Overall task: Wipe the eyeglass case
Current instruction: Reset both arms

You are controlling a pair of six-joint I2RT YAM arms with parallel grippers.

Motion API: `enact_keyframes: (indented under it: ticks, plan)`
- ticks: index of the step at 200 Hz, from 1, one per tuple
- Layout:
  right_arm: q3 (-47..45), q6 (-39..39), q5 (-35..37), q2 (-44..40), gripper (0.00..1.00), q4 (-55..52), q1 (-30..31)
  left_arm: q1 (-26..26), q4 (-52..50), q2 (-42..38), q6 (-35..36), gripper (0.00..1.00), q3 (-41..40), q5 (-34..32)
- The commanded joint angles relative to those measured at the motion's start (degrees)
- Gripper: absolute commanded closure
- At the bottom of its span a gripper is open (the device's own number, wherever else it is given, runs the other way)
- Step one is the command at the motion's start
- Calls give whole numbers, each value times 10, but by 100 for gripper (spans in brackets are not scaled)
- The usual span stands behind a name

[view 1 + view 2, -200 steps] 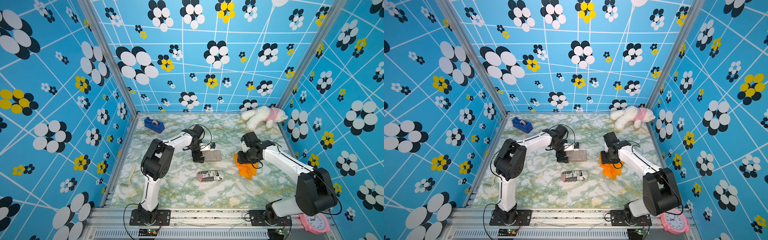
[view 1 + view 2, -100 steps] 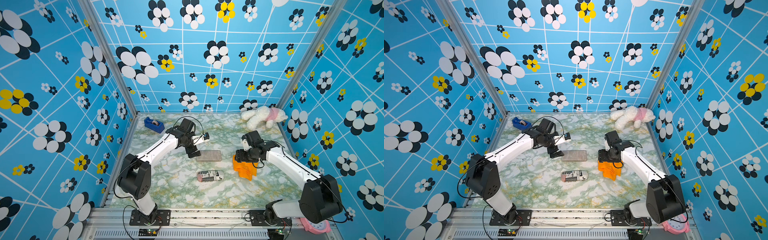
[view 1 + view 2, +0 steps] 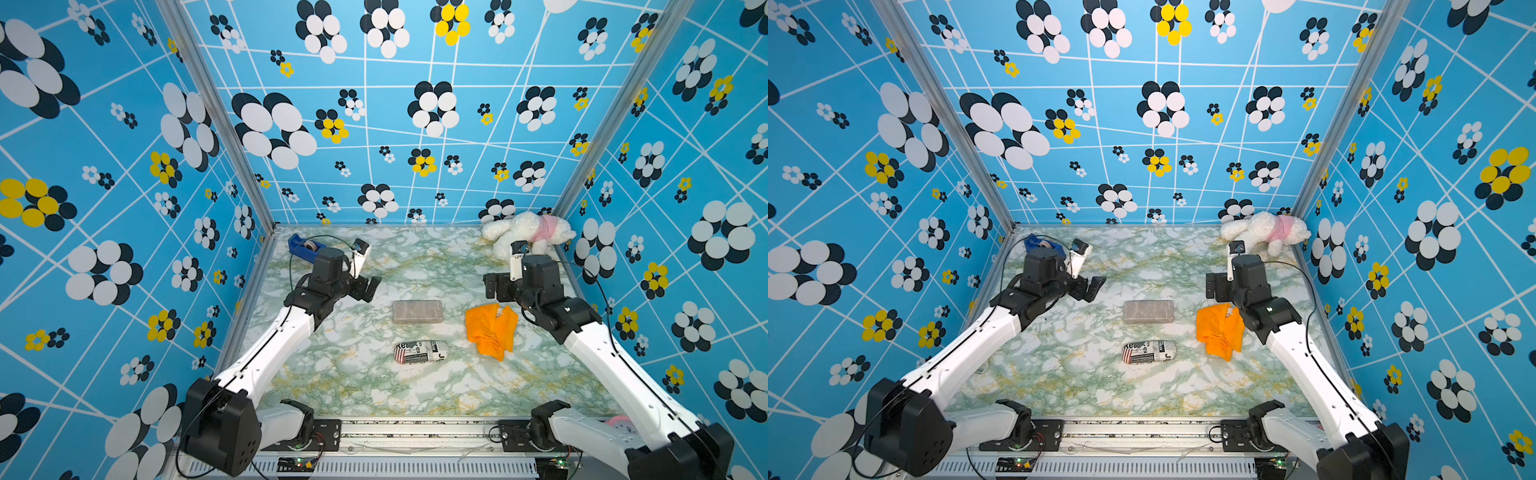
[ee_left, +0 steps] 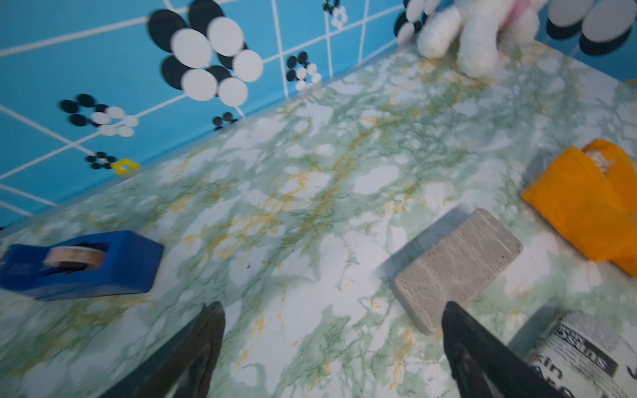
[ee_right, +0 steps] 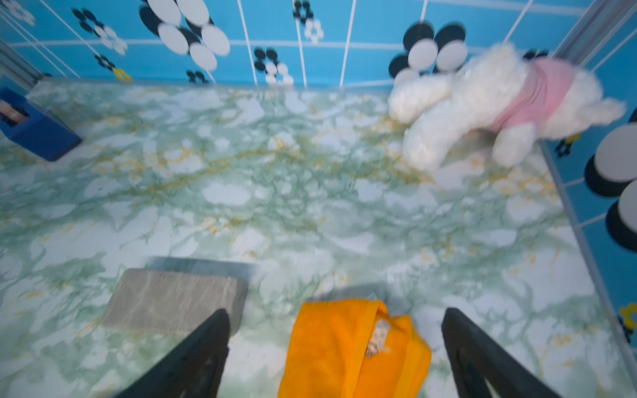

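Blue tape dispenser (image 3: 305, 245) far-L corner; white plush toy (image 3: 525, 232) far-R; newsprint pouch (image 3: 420, 352) nr ctr.

My claws: two, the left claw (image 3: 366, 288) and the right claw (image 3: 495, 286)
Grey eyeglass case (image 3: 417, 311): one
Newsprint pouch (image 3: 420, 352): one; it may be a second case, I can't tell from here
Orange cloth (image 3: 490, 330): one, crumpled in a single heap
Blue tape dispenser (image 3: 305, 245): one
White plush toy (image 3: 523, 232): one
Worktop (image 3: 353, 386): one, carrying six loose things in all
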Motion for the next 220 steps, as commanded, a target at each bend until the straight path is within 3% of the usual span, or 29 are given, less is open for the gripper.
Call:
enact_keyframes:
  ticks: [1, 28, 54, 71, 96, 117, 135, 168, 180, 192, 220]
  plan:
    - [-126, -103, 36, -30, 0, 323, -17, 25, 119, -63, -80, 1, -74, -93]
    - [-142, -33, 44, -8, 0, 303, -71, 54, 209, -123, -117, 1, -209, -159]
    - [-251, -44, 83, 19, 0, 447, -85, 54, 350, -134, -27, 1, -338, -199]
    - [-282, -51, 85, 61, 0, 498, -88, 78, 329, -94, -61, 1, -331, -215]
    - [-313, -62, 91, 127, 0, 585, -93, 93, 432, -10, -47, 1, -359, -202]
    - [-330, -50, 86, 185, 0, 663, -106, 106, 517, 43, -37, 1, -365, -135]
    - [-334, -54, 75, 252, 0, 749, -111, 119, 535, 91, -39, 1, -341, -126]
    - [-307, -56, 50, 329, 0, 764, -131, 162, 657, 214, -77, 1, -336, -135]
    - [-297, -48, 36, 319, 0, 728, -139, 162, 588, 190, -75, 1, -322, -110]
    - [-290, -35, 13, 321, 0, 716, -155, 161, 615, 205, -61, 1, -322, -88]
    - [-276, -21, -7, 318, 0, 684, -171, 160, 566, 203, -67, 1, -302, -100]
